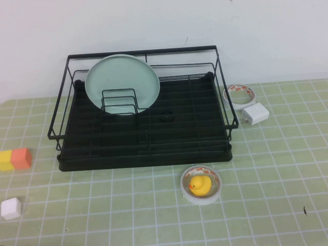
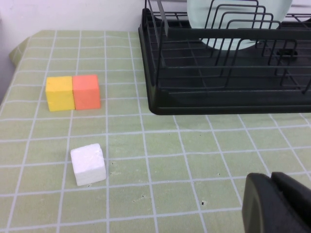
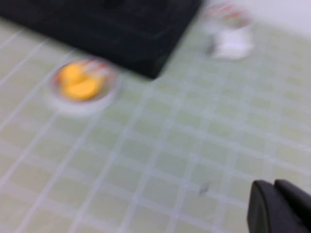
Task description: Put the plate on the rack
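The pale mint-green plate [image 1: 122, 82] stands on edge in the black wire rack [image 1: 143, 148], leaning behind the upright dividers at the rack's back left. It also shows in the left wrist view [image 2: 238, 19], inside the rack [image 2: 218, 97]. Neither arm shows in the high view. My left gripper [image 2: 272, 177] is shut and empty over the mat, in front of the rack's left end. My right gripper [image 3: 274, 183] is shut and empty over the mat, to the front right of the rack [image 3: 121, 29].
A yellow and orange block pair [image 1: 15, 159] and a white cube [image 1: 11, 208] lie left of the rack. A tape roll holding a yellow duck [image 1: 201, 184] lies in front. Another tape roll [image 1: 240, 95] and a white charger [image 1: 255, 114] lie right.
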{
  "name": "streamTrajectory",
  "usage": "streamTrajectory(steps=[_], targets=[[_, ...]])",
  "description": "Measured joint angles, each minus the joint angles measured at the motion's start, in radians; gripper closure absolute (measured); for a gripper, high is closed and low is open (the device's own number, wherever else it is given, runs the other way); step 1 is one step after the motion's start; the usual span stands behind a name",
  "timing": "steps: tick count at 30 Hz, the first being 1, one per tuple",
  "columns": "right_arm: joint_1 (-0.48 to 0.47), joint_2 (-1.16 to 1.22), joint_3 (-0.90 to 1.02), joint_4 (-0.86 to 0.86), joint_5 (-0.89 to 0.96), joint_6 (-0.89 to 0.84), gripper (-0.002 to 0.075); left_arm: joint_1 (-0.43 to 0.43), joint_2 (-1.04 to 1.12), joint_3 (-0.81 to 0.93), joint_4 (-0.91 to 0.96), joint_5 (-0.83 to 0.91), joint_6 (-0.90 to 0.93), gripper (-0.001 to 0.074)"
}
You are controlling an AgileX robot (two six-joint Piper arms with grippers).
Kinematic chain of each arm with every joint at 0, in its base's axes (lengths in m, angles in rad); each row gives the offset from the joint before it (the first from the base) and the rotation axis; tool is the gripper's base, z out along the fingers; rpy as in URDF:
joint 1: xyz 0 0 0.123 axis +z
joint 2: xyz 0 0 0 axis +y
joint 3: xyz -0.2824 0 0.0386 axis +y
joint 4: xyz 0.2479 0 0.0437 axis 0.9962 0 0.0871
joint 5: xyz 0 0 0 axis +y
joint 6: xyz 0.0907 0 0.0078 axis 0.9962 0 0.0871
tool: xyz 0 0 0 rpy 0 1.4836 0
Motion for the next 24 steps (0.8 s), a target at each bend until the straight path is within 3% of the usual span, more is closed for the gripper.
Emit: streamTrajectory(steps=[10, 24], targets=[[-0.202, -0.32, 0.163, -0.002, -0.036, 0.0, 0.0728, 0.0, 0.0, 0.0, 0.0, 0.0, 0.0, 0.0736], [-0.229, -0.39, 0.217, -0.012, 0.005, -0.002, 0.0728, 0.0, 0.0, 0.0, 0.0, 0.0, 0.0, 0.0736]])
